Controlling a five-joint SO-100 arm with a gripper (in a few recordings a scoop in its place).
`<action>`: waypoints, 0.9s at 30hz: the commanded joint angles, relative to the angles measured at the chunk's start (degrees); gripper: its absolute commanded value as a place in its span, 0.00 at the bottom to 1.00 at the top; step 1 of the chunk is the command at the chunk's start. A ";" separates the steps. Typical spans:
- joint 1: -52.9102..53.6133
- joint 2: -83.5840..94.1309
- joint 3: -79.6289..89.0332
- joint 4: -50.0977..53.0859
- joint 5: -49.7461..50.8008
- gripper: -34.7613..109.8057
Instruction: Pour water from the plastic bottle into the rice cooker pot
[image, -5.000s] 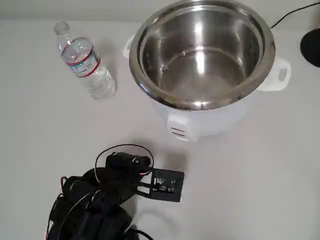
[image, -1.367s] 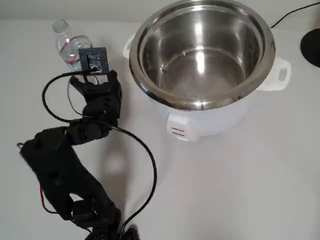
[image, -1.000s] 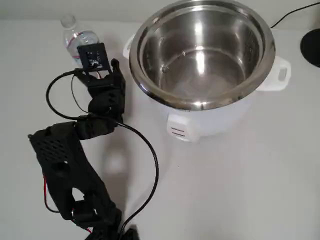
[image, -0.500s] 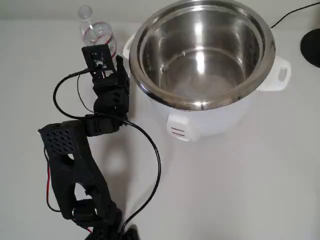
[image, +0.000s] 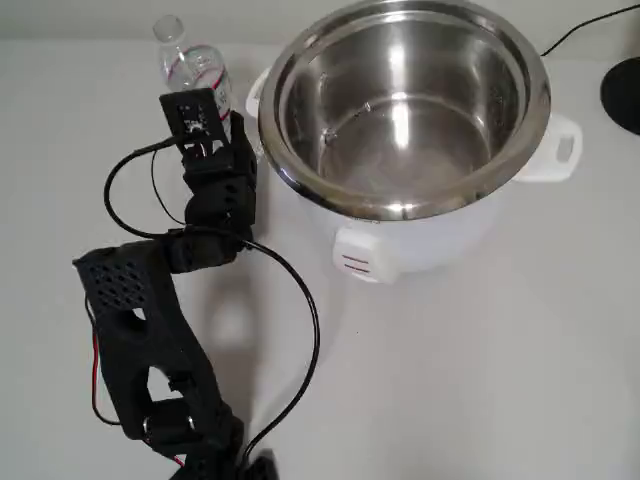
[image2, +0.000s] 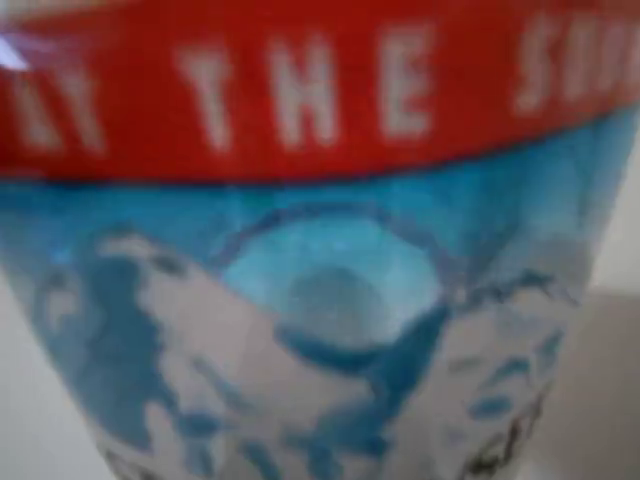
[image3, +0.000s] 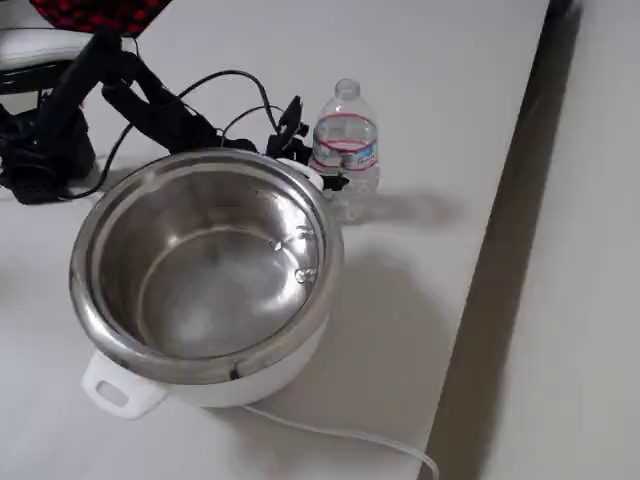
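The plastic bottle (image: 190, 62) stands upright just left of the cooker in the overhead view, its open neck pointing up. Its red, white and blue label (image2: 320, 300) is blurred and very close in the wrist view. Clear water (image3: 352, 196) shows in the bottle's lower part. My gripper (image: 210, 100) is shut on the bottle (image3: 345, 130) at label height, one black finger on each side of it (image3: 318, 150). The rice cooker pot (image: 400, 140) is shiny steel inside a white body, and its inside (image3: 200, 290) looks dry.
The black arm (image: 150, 330) with its looping cable reaches up from the lower left of the overhead view. A white handle (image: 560, 150) juts from the cooker. A dark round object (image: 625, 95) sits at the right edge. The table's edge (image3: 500, 250) drops off beyond the bottle.
The arm unfolded from the lower left, reached the bottle and closed on it. The bottle moved right and up the picture toward the cooker, then edged slightly left.
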 joint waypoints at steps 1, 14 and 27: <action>-1.23 8.44 -2.02 2.46 1.05 0.28; -1.67 23.38 2.72 17.58 12.66 0.28; -1.85 35.42 3.08 32.08 20.48 0.28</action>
